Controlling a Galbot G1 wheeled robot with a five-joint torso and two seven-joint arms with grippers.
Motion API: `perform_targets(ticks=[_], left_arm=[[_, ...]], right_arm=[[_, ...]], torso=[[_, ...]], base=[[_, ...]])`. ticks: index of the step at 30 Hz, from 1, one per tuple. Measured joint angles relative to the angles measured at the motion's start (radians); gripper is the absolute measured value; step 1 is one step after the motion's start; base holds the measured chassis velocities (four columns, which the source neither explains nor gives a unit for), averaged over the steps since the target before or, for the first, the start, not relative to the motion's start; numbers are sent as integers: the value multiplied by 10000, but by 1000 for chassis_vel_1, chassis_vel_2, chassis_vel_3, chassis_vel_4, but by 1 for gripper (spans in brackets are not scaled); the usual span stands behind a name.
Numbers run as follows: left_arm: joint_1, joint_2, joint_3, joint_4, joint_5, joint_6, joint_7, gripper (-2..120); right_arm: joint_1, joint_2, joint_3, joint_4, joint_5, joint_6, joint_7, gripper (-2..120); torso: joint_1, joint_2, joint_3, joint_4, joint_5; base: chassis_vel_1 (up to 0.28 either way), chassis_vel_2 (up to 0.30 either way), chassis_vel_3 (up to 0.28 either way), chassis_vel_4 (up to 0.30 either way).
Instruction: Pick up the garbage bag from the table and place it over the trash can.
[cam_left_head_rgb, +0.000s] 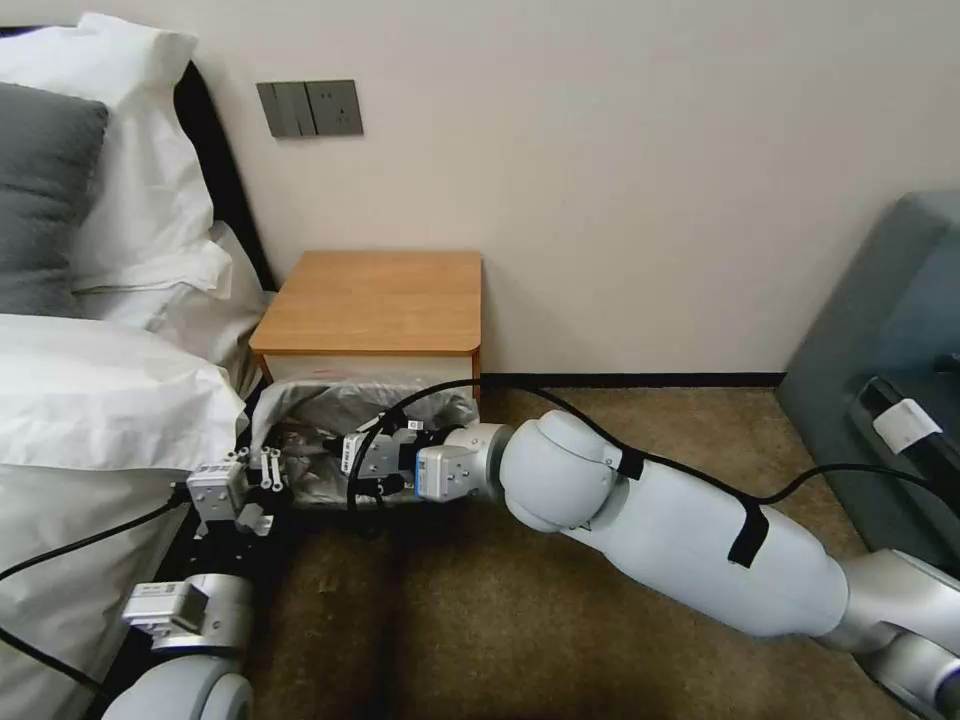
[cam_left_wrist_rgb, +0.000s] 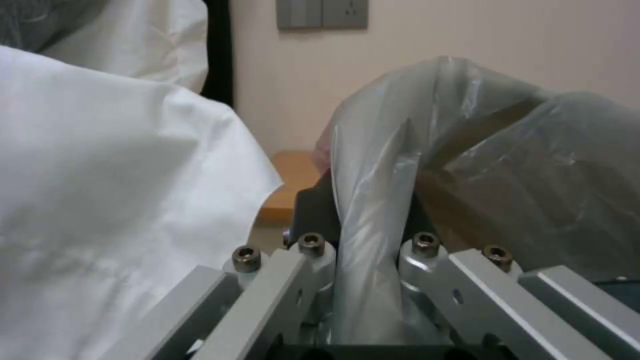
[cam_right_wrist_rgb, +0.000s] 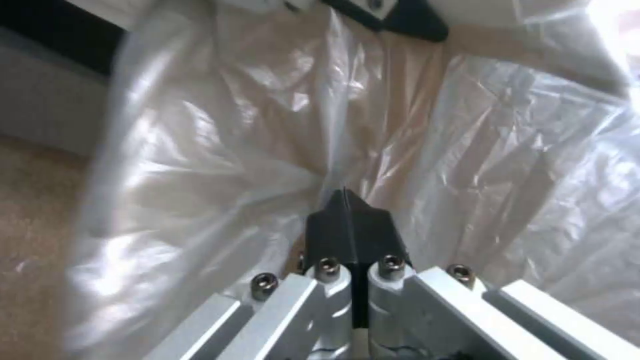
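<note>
Both grippers, left gripper (cam_left_wrist_rgb: 363, 280) and right gripper (cam_right_wrist_rgb: 348, 210), pinched the garbage bag (cam_left_head_rgb: 345, 410), spreading its mouth before the nightstand's (cam_left_head_rgb: 380, 300) front edge.

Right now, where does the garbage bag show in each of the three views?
Head view: garbage bag spread low in front of the table.
Left wrist view: centre and right, a gathered fold pinched in the left gripper.
Right wrist view: all around the right gripper, shut on a fold.
Shared landmark: the bag's pinched folds.

The garbage bag (cam_left_head_rgb: 335, 415) lies before the table (cam_left_head_rgb: 375, 300), between both pincers, bed (cam_left_head_rgb: 90, 400) left.
</note>
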Motion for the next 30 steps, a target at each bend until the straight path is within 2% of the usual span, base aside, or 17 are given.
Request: perform_targets(ticks=[24, 30], left_arm=[[194, -118, 501, -432, 296, 152, 269, 7], [228, -146, 681, -421, 447, 154, 298, 7]], right_arm=[[14, 512, -73, -1616, -606, -334, 35, 0], [-69, 620, -90, -1831, -641, -869, 289, 0]], torso=[[0, 0, 0, 0, 0], [0, 0, 0, 0, 0]], base=[[0, 0, 0, 0], [0, 0, 0, 0]])
